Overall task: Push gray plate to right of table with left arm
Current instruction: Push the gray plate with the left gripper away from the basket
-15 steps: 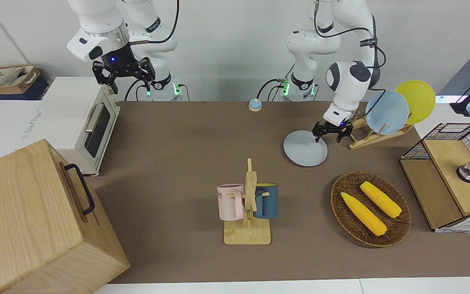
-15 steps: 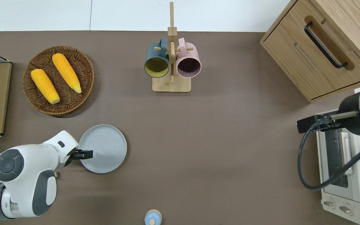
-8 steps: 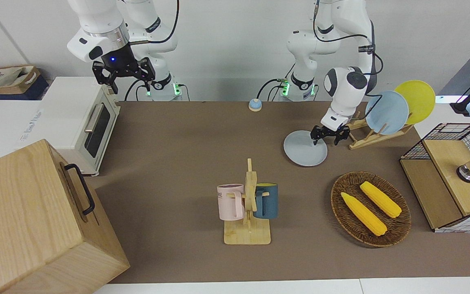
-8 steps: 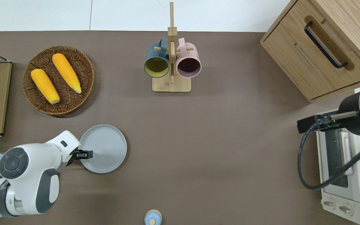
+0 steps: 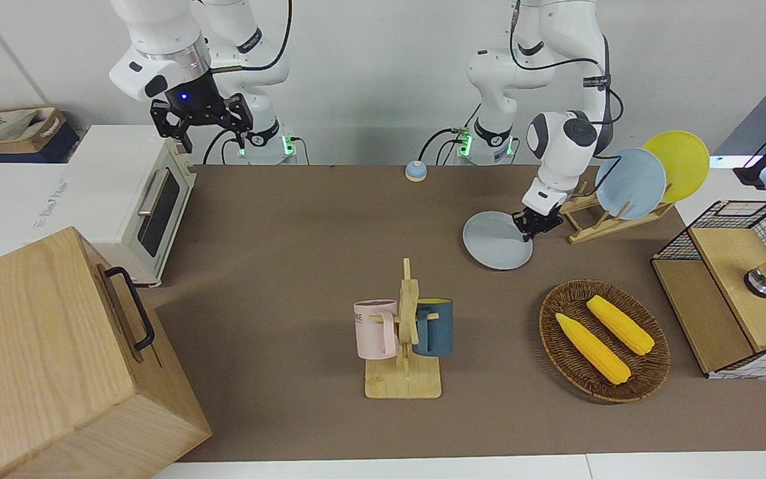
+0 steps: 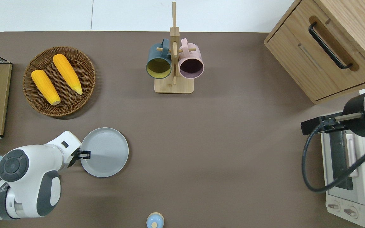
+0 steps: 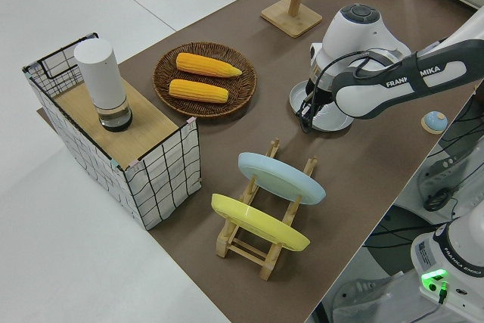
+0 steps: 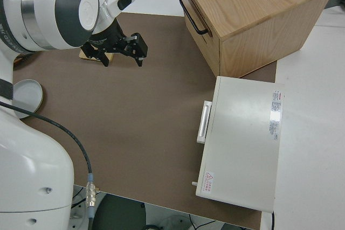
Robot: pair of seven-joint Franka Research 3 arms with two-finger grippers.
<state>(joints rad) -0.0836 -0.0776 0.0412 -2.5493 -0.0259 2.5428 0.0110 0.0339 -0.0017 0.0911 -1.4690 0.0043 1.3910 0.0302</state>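
Note:
The gray plate (image 5: 497,239) (image 6: 105,152) lies flat on the brown table (image 5: 303,233) toward the left arm's end, nearer to the robots than the corn basket. It also shows in the left side view (image 7: 330,115) and at the edge of the right side view (image 8: 24,94). My left gripper (image 5: 533,223) (image 6: 86,154) (image 7: 306,117) is down low at the plate's rim, on the side toward the left arm's end of the table. My right gripper (image 5: 202,126) (image 8: 121,56) is open, empty and parked.
A wicker basket (image 5: 546,313) holds two corn cobs. A rack holds a sky-blue plate (image 5: 629,183) and a yellow plate (image 5: 679,163). A mug rack (image 5: 404,339) stands mid-table. A toaster oven (image 5: 137,199) and a wooden box (image 5: 44,359) are at the right arm's end. A small bell (image 5: 415,171) is nearby.
My left gripper has lowered a little and closed at the plate's rim. The plate has barely shifted. The right arm has not moved.

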